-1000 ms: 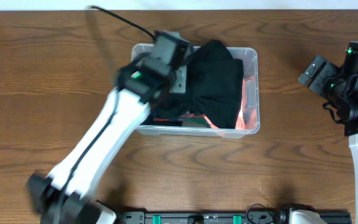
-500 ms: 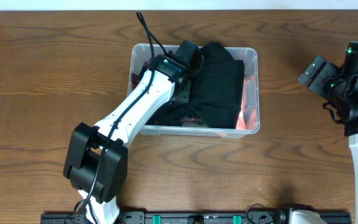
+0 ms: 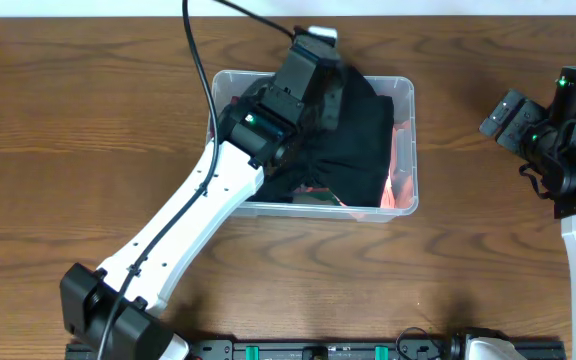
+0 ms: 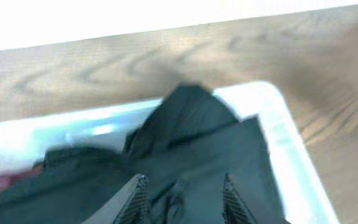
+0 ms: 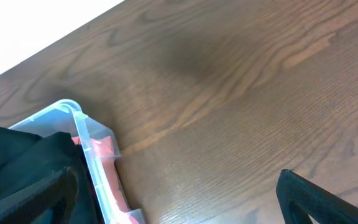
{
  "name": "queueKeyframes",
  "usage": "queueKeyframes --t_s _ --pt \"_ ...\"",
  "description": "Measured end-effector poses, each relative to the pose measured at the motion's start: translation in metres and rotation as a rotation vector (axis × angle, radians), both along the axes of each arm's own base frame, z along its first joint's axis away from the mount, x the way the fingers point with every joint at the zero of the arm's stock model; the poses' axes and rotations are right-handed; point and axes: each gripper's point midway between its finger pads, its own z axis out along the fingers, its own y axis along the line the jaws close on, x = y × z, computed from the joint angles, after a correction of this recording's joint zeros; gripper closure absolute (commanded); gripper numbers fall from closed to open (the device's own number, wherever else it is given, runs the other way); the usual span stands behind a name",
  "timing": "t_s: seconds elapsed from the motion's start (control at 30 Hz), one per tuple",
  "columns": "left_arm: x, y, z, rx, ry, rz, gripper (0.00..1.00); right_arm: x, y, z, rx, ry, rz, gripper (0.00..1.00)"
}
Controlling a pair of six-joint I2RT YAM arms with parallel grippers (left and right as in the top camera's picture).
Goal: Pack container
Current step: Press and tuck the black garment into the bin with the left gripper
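The clear plastic container [image 3: 409,96] stands at the table's middle back. It holds a bulky black garment [image 3: 360,135] over orange-red cloth [image 3: 400,165]. My left gripper [image 3: 313,75] hovers over the bin's back left part, above the garment. In the left wrist view the gripper [image 4: 182,190] is open, with black cloth [image 4: 191,130] below it and nothing between its fingertips [image 4: 140,185]. The bin's white far rim [image 4: 278,118] shows beyond. My right gripper [image 3: 504,115] is open and empty over bare table to the right of the bin. Its view shows the bin's corner [image 5: 82,134].
The wooden table [image 3: 88,120] extends on both sides of the bin. A black cable [image 3: 200,80] runs from the left arm across the bin's left side to the back edge. A black rail [image 3: 368,350] lies along the front edge.
My left arm has swung and stretched out, carrying its gripper from the bin's left middle toward the back rim. The garment and the right arm have not moved.
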Motion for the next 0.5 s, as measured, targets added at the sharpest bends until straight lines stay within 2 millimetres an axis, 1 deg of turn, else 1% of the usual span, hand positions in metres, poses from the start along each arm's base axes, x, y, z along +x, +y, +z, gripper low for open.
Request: queueKeyframes --t_s 0.03,0.07,0.13,0.23,0.3,0.33,0.37,0.4,0.5 --pt "0.005 -0.002 -0.004 0.001 -0.003 -0.001 0.6 0.0 0.0 0.0 0.0 0.0 0.0 0.01" --pt "0.01 -0.005 -0.013 0.011 0.005 -0.002 0.6 0.0 0.0 0.0 0.0 0.0 0.0 0.01" --pt "0.02 -0.011 -0.039 0.037 0.034 -0.013 0.6 0.0 0.0 0.0 0.0 0.0 0.0 0.01" --pt "0.032 -0.022 -0.097 0.092 0.112 -0.041 0.59 0.0 0.0 0.0 0.0 0.0 0.0 0.01" --pt "0.033 -0.026 -0.139 0.139 0.177 -0.056 0.59 0.0 0.0 0.0 0.0 0.0 0.0 0.01" --pt "0.033 -0.026 -0.153 0.153 0.197 -0.059 0.59 0.0 0.0 0.0 0.0 0.0 0.0 0.01" --pt "0.034 -0.027 -0.163 0.162 0.209 -0.062 0.59 0.0 0.0 0.0 0.0 0.0 0.0 0.01" --pt "0.035 -0.028 -0.166 0.164 0.213 -0.063 0.59 0.0 0.0 0.0 0.0 0.0 0.0 0.01" --pt "0.033 -0.028 -0.165 0.167 0.228 -0.075 0.59 0.0 0.0 0.0 0.0 0.0 0.0 0.01"
